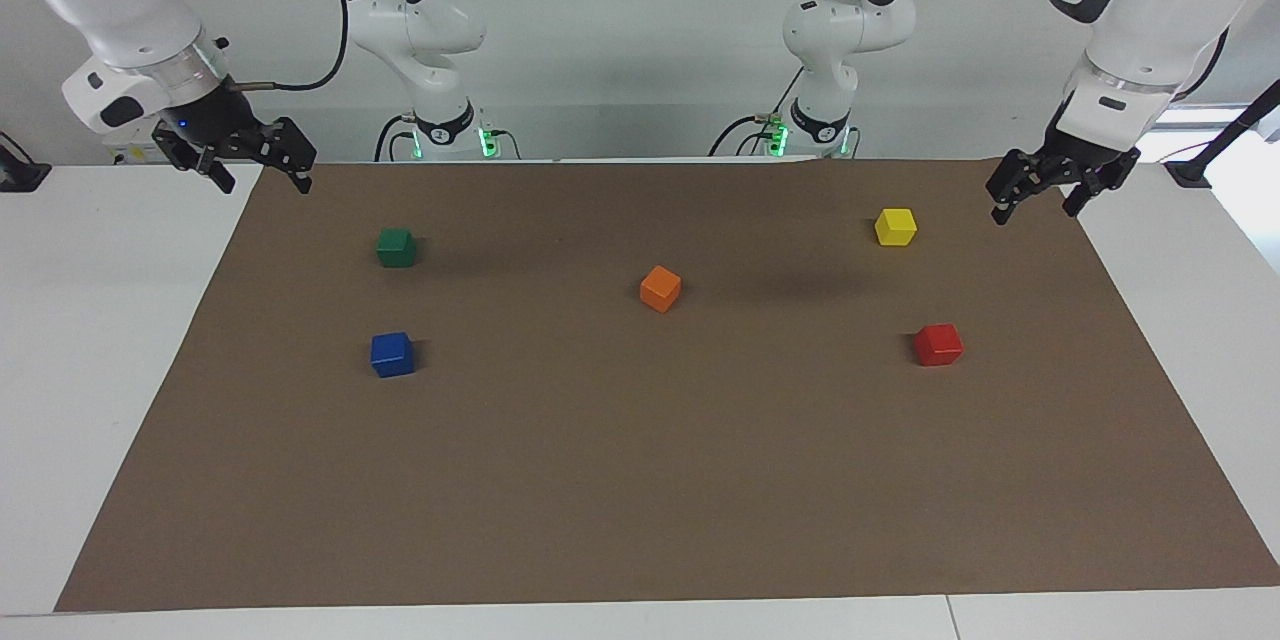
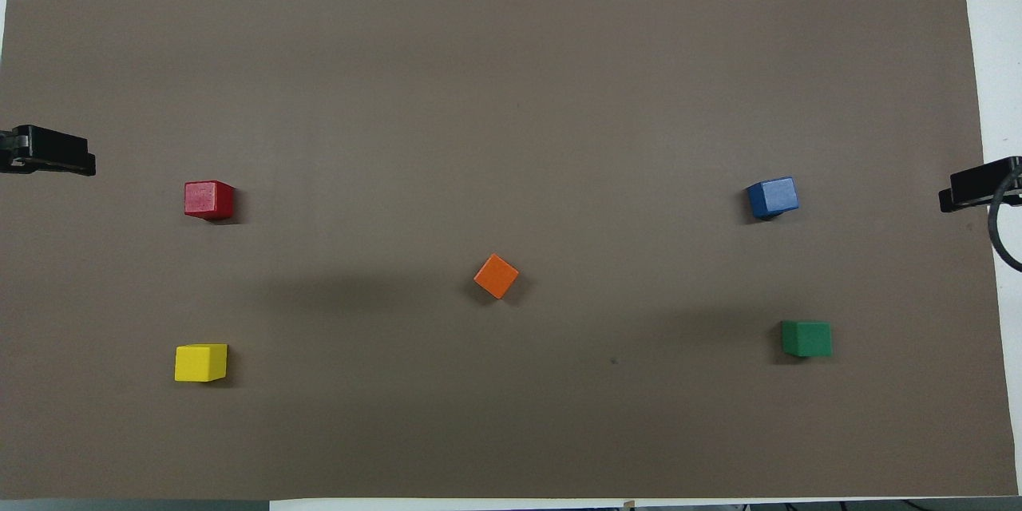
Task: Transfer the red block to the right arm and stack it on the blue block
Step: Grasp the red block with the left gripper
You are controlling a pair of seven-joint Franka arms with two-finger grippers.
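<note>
The red block [image 1: 938, 345] sits on the brown mat [image 1: 640, 500] toward the left arm's end; it also shows in the overhead view [image 2: 209, 200]. The blue block [image 1: 392, 354] sits toward the right arm's end, seen from above too [image 2: 773, 196]. My left gripper [image 1: 1035, 210] is open and empty, up in the air over the mat's edge, nearest the red block; its tip shows from above [image 2: 56, 153]. My right gripper [image 1: 262, 184], with the blue wrist light, is open and empty over the mat's corner and waits [image 2: 970, 190].
A yellow cube [image 1: 895, 226] lies nearer to the robots than the red block. A green cube [image 1: 396, 247] lies nearer to the robots than the blue block. An orange cube [image 1: 660, 288] sits turned cornerwise at the mat's middle.
</note>
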